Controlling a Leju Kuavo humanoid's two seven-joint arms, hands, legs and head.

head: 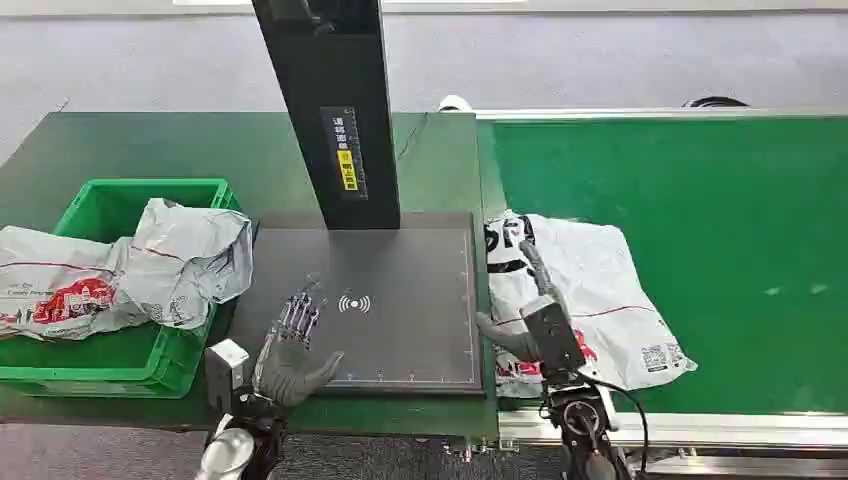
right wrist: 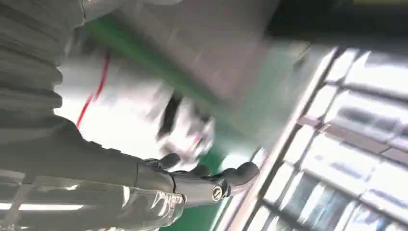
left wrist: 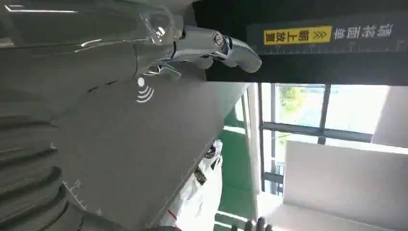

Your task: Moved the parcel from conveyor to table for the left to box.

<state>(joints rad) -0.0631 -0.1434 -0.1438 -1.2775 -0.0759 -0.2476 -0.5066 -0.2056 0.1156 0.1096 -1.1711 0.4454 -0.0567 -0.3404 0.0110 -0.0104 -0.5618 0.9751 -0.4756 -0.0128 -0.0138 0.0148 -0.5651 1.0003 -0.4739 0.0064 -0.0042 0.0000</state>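
- My left hand hovers over the near left part of the dark scanner pad; its fingers are spread fairly wide and stretched forward, thumb out to the side, and I see nothing in it; in the left wrist view the fingers reach out straight above the pad, with a clear gap beneath them.
- My right hand is over the near left part of the white parcel; its fingers point forward and lie flat above the plastic, thumb apart to the left; whether they touch the parcel I cannot tell; the right wrist view is blurred, and shows the fingers extended and not wrapped around anything.
- The parcel lies flat on the green conveyor, at the belt's left edge, just beside the pad; it carries bold black printing at its far left corner, a thin red line, a red mark near my hand and small code labels at its right end; none of it is readable to me.
- The pad bears a white wireless symbol; the black post behind it has a label with white Chinese characters and a yellow strip, sharper in the left wrist view yet too small for me to read with confidence.
- The green bin on the left holds crumpled grey bags with red print.
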